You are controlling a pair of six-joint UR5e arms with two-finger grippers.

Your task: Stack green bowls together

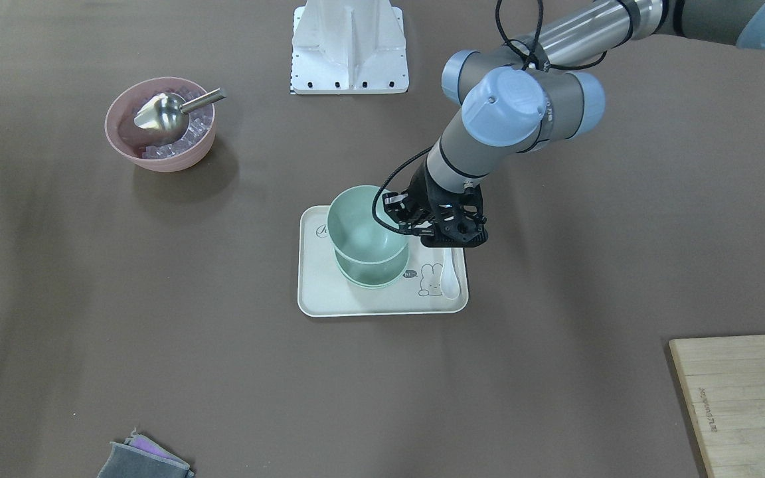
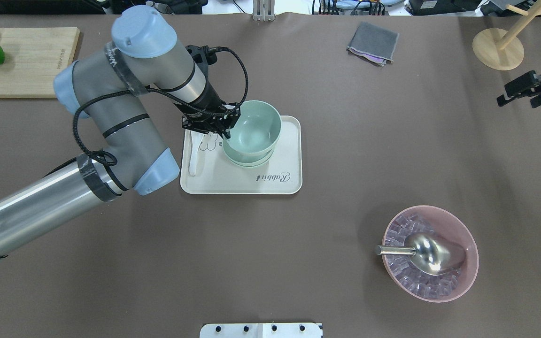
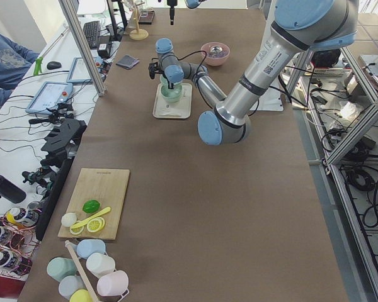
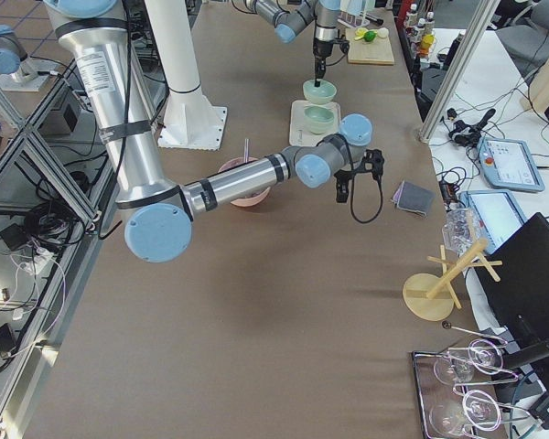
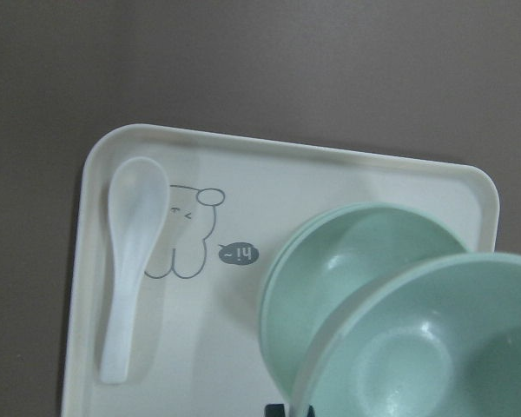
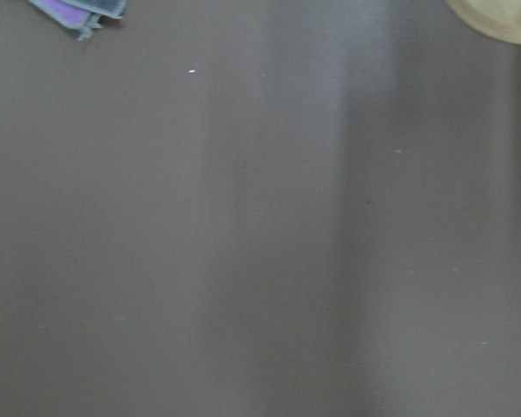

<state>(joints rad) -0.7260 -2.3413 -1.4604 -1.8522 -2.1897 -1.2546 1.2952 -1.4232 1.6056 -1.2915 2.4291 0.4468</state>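
My left gripper (image 2: 227, 129) is shut on the rim of one pale green bowl (image 2: 254, 129) and holds it tilted just above the other green bowls (image 2: 247, 162), which sit nested on a cream tray (image 2: 233, 180). In the front view the held bowl (image 1: 359, 222) overlaps the nested ones (image 1: 369, 275), with the left gripper (image 1: 401, 222) at its rim. The left wrist view shows the held bowl (image 5: 434, 347) over a lower bowl (image 5: 330, 269). My right gripper (image 2: 526, 89) hovers far off at the table's right edge; it is open.
A white spoon (image 2: 194, 157) lies on the tray beside the bowls. A pink bowl (image 2: 472, 263) with ice and a metal scoop (image 2: 432, 253) stands near right. A grey cloth (image 2: 373, 43), a wooden stand (image 2: 498, 49) and a cutting board (image 2: 26, 61) lie along the far edge.
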